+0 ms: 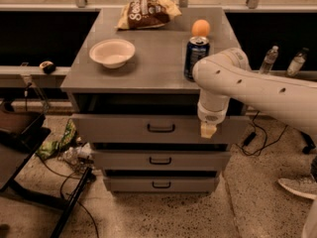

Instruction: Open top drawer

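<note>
The top drawer [119,128] is the widest grey front of the three, just under the cabinet top. Its front stands a little forward of the two narrower drawers below, with a dark gap above it. Its small black bar handle [161,128] is at the middle of the panel. My gripper [208,130] hangs from the white arm [257,86], points down, and sits in front of the drawer's right part, right of the handle and level with it. The drawer's inside is hidden.
On the cabinet top are a white bowl [112,52], a chip bag [146,11], an orange [200,28] and a blue can [196,57]. The middle drawer [124,159] and bottom drawer [129,184] are below. Litter [59,143] and black legs [69,207] lie at left, a shoe [297,187] at right.
</note>
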`<state>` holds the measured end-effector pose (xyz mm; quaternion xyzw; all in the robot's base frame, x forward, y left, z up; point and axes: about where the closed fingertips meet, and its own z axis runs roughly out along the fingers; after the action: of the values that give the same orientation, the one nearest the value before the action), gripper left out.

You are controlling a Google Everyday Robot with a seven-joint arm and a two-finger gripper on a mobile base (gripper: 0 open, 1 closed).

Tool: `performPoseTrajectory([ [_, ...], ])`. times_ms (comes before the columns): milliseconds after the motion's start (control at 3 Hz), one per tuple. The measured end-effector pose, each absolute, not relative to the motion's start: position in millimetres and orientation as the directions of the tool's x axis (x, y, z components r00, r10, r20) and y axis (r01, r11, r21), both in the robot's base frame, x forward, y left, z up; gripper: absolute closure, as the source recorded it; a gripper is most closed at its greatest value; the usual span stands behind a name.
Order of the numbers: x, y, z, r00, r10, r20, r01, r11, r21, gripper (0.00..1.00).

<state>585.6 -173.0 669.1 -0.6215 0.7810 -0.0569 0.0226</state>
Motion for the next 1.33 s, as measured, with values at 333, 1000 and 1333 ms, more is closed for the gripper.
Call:
performPoseTrajectory([
  [333,585.6,-173.0,677.6,-0.226,-0.973,0.035,-0.968,0.221,-0.117,0.89],
  [1000,585.6,-173.0,678.2,-0.226,-0.973,0.036,-0.968,0.221,-0.117,0.68],
  [1333,585.6,-173.0,678.2,-0.226,-0.973,0.036,-0.968,0.221,-0.117,0.45],
])
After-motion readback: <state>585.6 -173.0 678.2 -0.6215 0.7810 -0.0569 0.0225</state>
